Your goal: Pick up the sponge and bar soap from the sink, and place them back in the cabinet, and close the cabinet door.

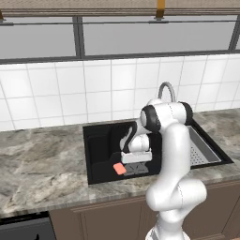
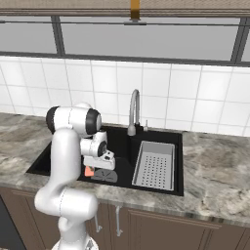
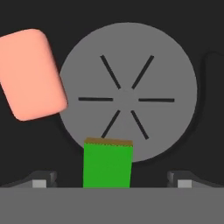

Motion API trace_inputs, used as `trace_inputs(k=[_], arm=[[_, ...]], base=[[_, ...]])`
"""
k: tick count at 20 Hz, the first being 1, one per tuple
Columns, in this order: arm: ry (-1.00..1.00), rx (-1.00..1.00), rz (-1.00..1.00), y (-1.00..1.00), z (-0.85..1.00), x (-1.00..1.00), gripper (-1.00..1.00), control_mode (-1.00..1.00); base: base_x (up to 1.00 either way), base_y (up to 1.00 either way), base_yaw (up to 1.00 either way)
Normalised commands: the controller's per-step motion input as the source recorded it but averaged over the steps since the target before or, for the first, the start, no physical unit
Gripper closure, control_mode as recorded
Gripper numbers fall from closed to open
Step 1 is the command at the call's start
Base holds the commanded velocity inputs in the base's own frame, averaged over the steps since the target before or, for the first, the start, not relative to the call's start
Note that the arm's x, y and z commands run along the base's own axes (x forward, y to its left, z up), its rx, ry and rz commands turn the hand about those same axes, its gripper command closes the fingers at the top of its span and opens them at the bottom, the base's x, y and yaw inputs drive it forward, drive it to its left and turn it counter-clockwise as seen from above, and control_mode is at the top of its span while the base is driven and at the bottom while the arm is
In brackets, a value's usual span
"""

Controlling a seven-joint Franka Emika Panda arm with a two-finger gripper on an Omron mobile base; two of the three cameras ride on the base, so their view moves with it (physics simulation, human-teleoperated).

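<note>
A: Gripper state?
B: Gripper (image 3: 109,181) is low inside the sink (image 1: 101,140), pointing down at the floor of the basin. In the hand view the two finger tips (image 3: 43,179) sit wide apart at the bottom edge, released, with the sponge (image 3: 107,164) between them, touching neither that I can see. So spread, not grasping.
A: Sponge position?
B: Green top, thin yellow-brown layer at its far edge. It lies over the near rim of the round grey drain (image 3: 127,98). In the base views the hand hides it.
A: Bar soap?
B: Bar soap (image 3: 31,74), salmon pink, lies flat on the black sink floor, left of the drain in the hand view, its edge just overlapping the drain rim. Apart from the sponge. The left base view shows it just left of the hand (image 1: 119,168); the right base view shows a sliver (image 2: 88,171).
A: Further back?
B: A grey perforated tray (image 2: 155,166) sits in the right part of the sink, the chrome faucet (image 2: 133,112) at the far rim, grey marbled counter (image 1: 37,168) around, then white wall tiles (image 1: 56,93) and a window (image 1: 117,37) above.
A: Any text or brands?
B: None readable anywhere.
</note>
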Motion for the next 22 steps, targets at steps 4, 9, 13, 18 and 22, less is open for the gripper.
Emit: trace_inputs(k=[4,9,13,18,22], arm=[[0.00,0.00,0.00,0.00,-0.25,-0.14,-1.00,-1.00],[0.00,0.00,0.00,0.00,-0.20,-0.13,-1.00,-1.00],[0.00,0.00,0.00,0.00,-0.20,-0.09,-1.00,-1.00],[0.00,0.00,0.00,0.04,-0.23,-0.09,-1.00,-1.00],[0.00,0.00,0.00,0.05,-0.27,-0.11,-1.00,-1.00]], base=[[0.00,0.00,0.00],[0.00,0.00,0.00],[0.00,0.00,0.00],[0.00,0.00,0.00],[0.00,0.00,0.00]])
